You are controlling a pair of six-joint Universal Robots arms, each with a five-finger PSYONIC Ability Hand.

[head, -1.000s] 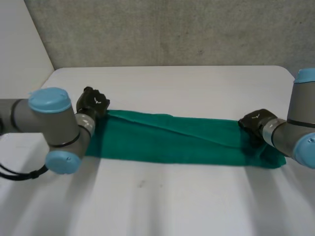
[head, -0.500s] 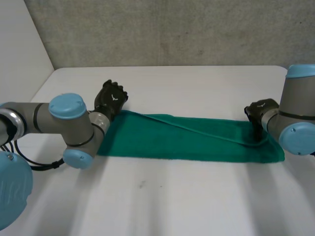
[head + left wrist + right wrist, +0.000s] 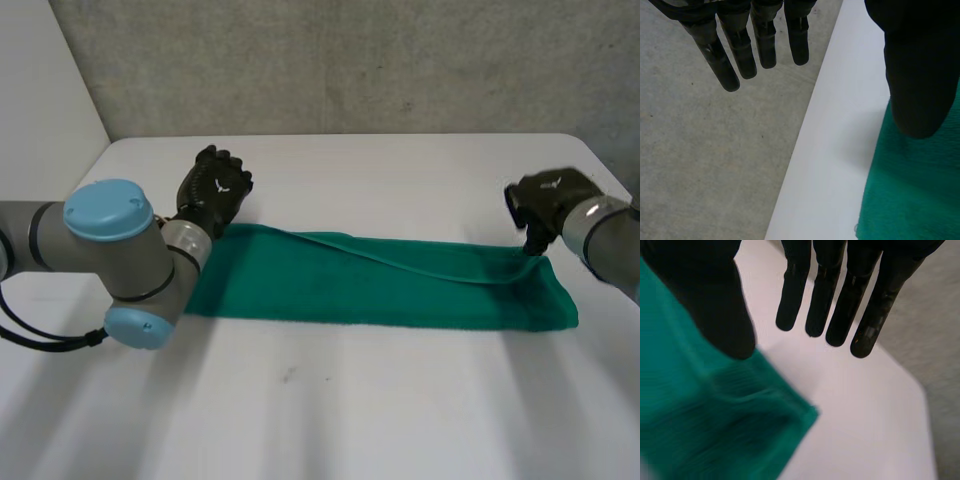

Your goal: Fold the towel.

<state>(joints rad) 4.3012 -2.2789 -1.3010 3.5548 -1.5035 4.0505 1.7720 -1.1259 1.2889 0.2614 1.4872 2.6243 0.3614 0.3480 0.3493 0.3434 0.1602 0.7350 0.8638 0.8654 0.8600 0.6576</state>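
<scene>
Green and folded into a long strip, the towel (image 3: 380,285) lies flat across the middle of the white table (image 3: 330,410), running from nine to three o'clock, its upper layer ending in a slanting edge. At the strip's ten o'clock corner the left hand (image 3: 213,190) hovers with fingers (image 3: 740,45) straight and spread from the thumb, holding nothing. At the two o'clock corner the right hand (image 3: 545,198) is likewise splayed and empty, its fingers (image 3: 832,295) out over bare table. The likely trouble is a crooked next fold: a pinch catching only the skewed upper layer would peel the strip apart, and dragging one end could bunch it.
</scene>
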